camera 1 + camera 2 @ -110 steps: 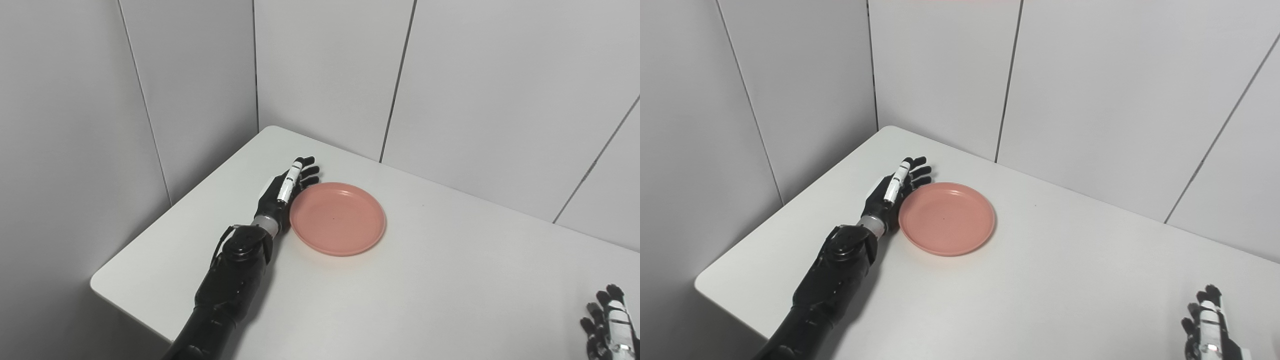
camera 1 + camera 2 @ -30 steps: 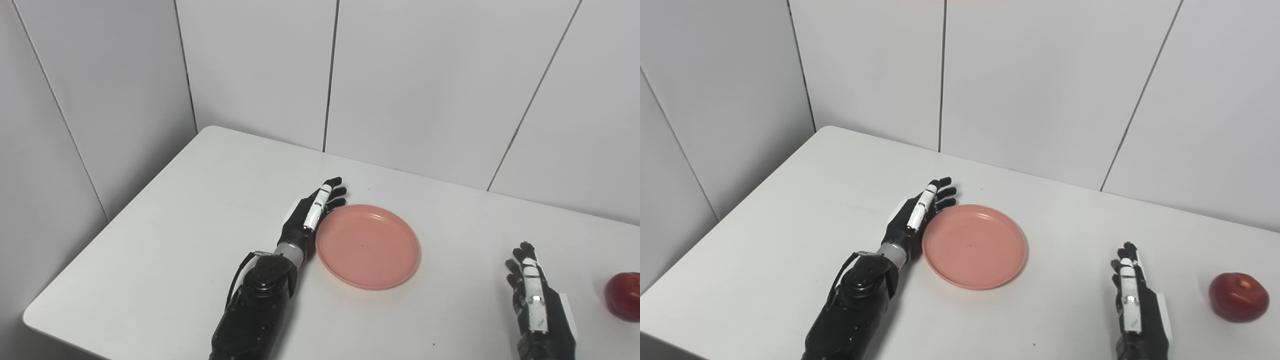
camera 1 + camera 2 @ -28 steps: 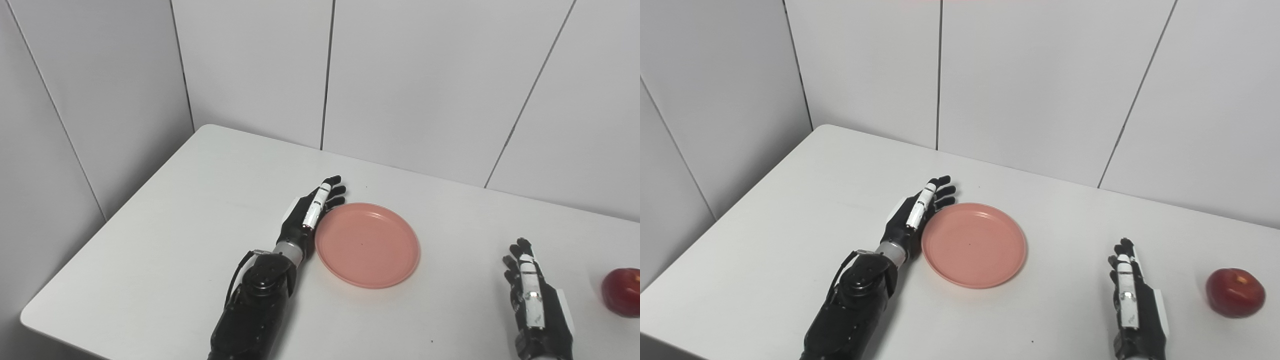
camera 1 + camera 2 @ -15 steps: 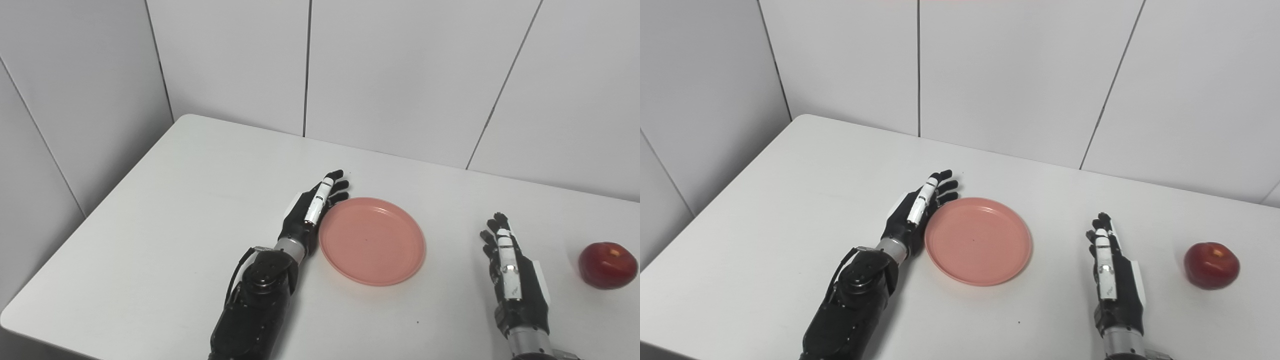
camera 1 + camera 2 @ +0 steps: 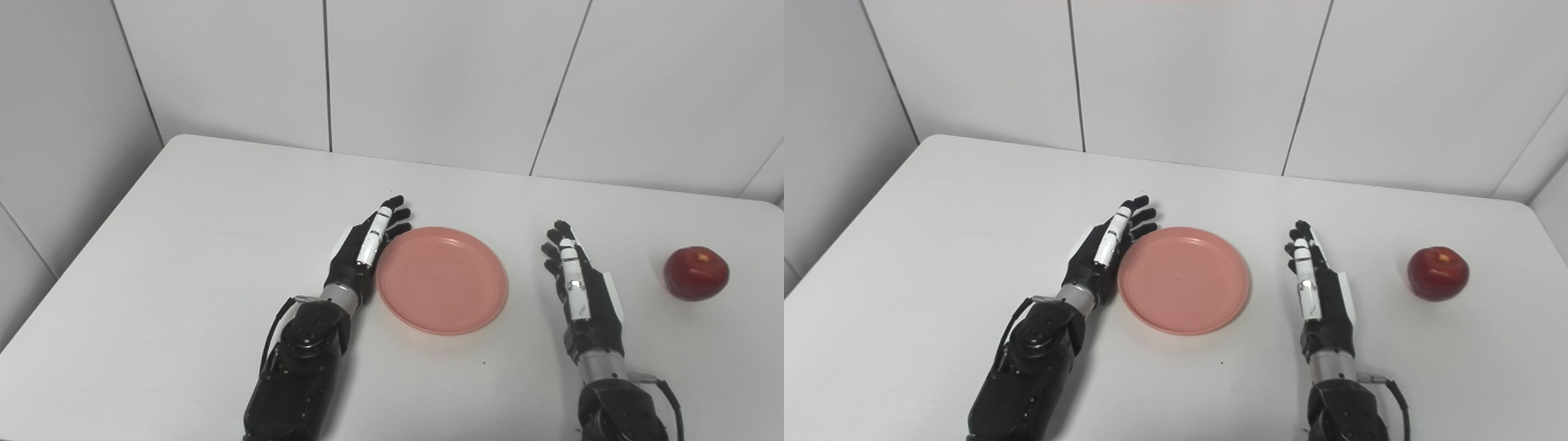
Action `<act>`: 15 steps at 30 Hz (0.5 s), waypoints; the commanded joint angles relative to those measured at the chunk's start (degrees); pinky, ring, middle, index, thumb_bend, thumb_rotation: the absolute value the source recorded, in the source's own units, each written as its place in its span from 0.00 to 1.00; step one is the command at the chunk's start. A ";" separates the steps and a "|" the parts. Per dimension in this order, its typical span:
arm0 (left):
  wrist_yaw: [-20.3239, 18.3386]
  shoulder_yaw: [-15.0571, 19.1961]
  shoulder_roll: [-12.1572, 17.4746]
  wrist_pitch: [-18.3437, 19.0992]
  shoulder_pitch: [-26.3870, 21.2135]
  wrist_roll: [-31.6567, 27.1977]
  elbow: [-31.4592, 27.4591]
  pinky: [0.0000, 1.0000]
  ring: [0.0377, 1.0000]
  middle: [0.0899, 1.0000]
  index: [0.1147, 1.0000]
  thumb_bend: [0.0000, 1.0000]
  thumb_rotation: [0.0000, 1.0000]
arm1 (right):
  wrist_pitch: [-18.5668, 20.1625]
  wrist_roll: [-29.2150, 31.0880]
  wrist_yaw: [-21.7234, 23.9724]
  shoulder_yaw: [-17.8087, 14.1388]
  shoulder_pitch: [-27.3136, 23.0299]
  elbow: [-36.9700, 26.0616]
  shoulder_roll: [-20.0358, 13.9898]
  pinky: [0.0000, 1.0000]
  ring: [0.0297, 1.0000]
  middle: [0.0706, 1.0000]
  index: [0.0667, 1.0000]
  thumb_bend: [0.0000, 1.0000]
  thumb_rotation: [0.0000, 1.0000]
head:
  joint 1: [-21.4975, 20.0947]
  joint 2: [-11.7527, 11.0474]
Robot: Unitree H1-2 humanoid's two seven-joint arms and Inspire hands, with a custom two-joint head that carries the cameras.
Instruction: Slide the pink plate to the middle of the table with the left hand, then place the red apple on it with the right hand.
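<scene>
Just right of left hand (image 5: 366,252), pink plate (image 5: 442,280)

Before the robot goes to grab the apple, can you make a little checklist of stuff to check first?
1. Pink plate near the middle of the table: ok.
2. Plate empty, with room for the apple: ok.
3. Left robot hand clear of the top of the plate: ok, it stands on its edge at the plate's left rim.
4. Right robot hand open and holding nothing: ok.
5. Red apple standing free on the table to the right of the right robot hand, not yet touched: ok.
6. Nothing lying between the right robot hand and the apple: ok.
</scene>
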 commanded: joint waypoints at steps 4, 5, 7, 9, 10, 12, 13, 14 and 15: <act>-2.74 -0.65 -0.73 -0.61 0.03 -1.00 -0.15 0.87 0.88 0.89 0.86 0.36 1.00 | -0.98 -1.76 -0.91 0.43 -2.26 -1.04 0.86 0.93 0.91 0.92 0.93 0.29 1.00 | -1.55 -0.16; -2.91 -0.61 -0.78 -0.73 0.05 -1.06 -0.01 0.87 0.88 0.89 0.86 0.36 1.00 | -0.83 -1.86 -0.88 0.43 -2.27 -1.09 0.91 0.93 0.91 0.92 0.93 0.28 1.00 | -1.59 -0.22; -3.00 -0.50 -0.91 -0.88 0.11 -1.07 0.17 0.87 0.88 0.89 0.87 0.36 1.00 | -0.56 -2.23 -0.80 0.51 -2.24 -1.23 0.84 0.92 0.92 0.93 0.94 0.28 1.00 | -1.79 -0.26; -2.68 -0.12 -1.13 -0.75 0.14 -1.10 0.34 0.88 0.88 0.89 0.87 0.36 1.00 | -0.37 -2.50 -0.72 0.60 -2.16 -1.42 0.80 0.92 0.91 0.93 0.93 0.28 1.00 | -1.79 -0.26; -2.60 0.09 -1.21 -0.82 0.16 -1.17 0.50 0.88 0.88 0.89 0.87 0.36 1.00 | -0.13 -2.72 -0.76 0.66 -2.13 -1.54 0.83 0.92 0.91 0.92 0.93 0.28 1.00 | -1.79 -0.26; -2.43 0.34 -1.43 -1.12 0.27 -1.09 0.71 0.89 0.88 0.90 0.87 0.36 1.00 | 0.24 -3.22 -0.84 0.73 -2.08 -1.74 0.80 0.91 0.91 0.92 0.93 0.28 1.00 | -2.53 -0.17; -2.31 0.39 -1.49 -1.34 0.38 -0.90 0.75 0.88 0.88 0.90 0.87 0.36 1.00 | 0.34 -3.44 -0.89 0.73 -2.08 -1.76 0.87 0.90 0.90 0.91 0.92 0.27 1.00 | -2.53 -0.17; -2.19 0.47 -1.60 -1.47 0.52 -0.82 0.73 0.88 0.88 0.90 0.87 0.36 1.00 | 0.36 -3.53 -0.86 0.67 -2.11 -1.71 0.91 0.90 0.90 0.91 0.92 0.27 1.00 | -3.62 -0.20; -2.17 0.56 -1.66 -1.62 0.72 -0.83 0.60 0.88 0.88 0.89 0.87 0.36 1.00 | 0.28 -3.64 -0.85 0.65 -2.16 -1.57 0.93 0.90 0.90 0.91 0.92 0.27 1.00 | -3.62 -0.20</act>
